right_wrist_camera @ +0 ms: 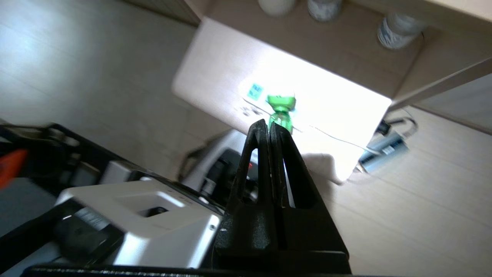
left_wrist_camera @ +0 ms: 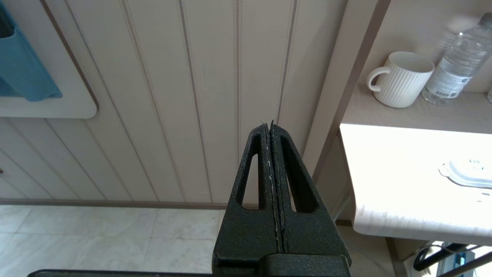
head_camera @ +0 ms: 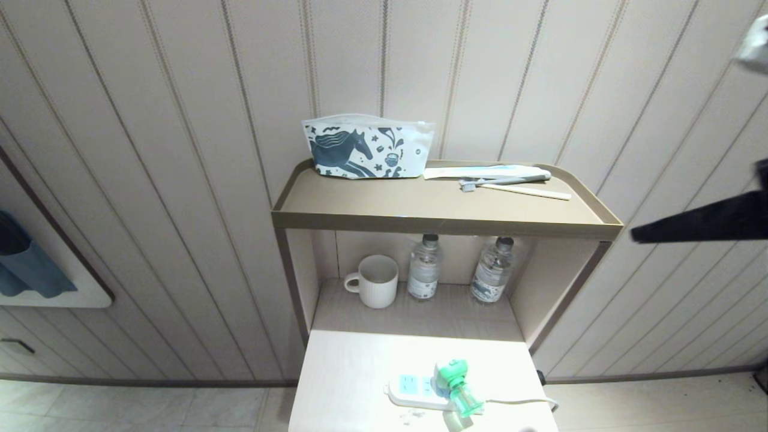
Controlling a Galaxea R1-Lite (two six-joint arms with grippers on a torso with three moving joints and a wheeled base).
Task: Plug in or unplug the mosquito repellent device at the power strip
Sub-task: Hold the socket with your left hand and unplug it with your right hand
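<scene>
The small mosquito repellent device (head_camera: 457, 384), with its white-and-green head and translucent green bottle, seems plugged into the flat white power strip (head_camera: 414, 390) near the desk's (head_camera: 354, 372) front edge. Its bottle points toward the front right corner. The right pincer (right_wrist_camera: 269, 127), pressed together and empty, hangs above and is nearer. The left pincer (left_wrist_camera: 271, 127), also pressed together, sits beyond the desk's left edge.

both grippers, left (left_wrist_camera: 271, 125) and right (right_wrist_camera: 268, 125), have fingers pressed together.

Claws, left (left_wrist_camera: 271, 125) and right (right_wrist_camera: 267, 125): matte black textured plastic, tapered fingers with triangular cut-outs. White-and-black base housing (right_wrist_camera: 153, 227).
</scene>
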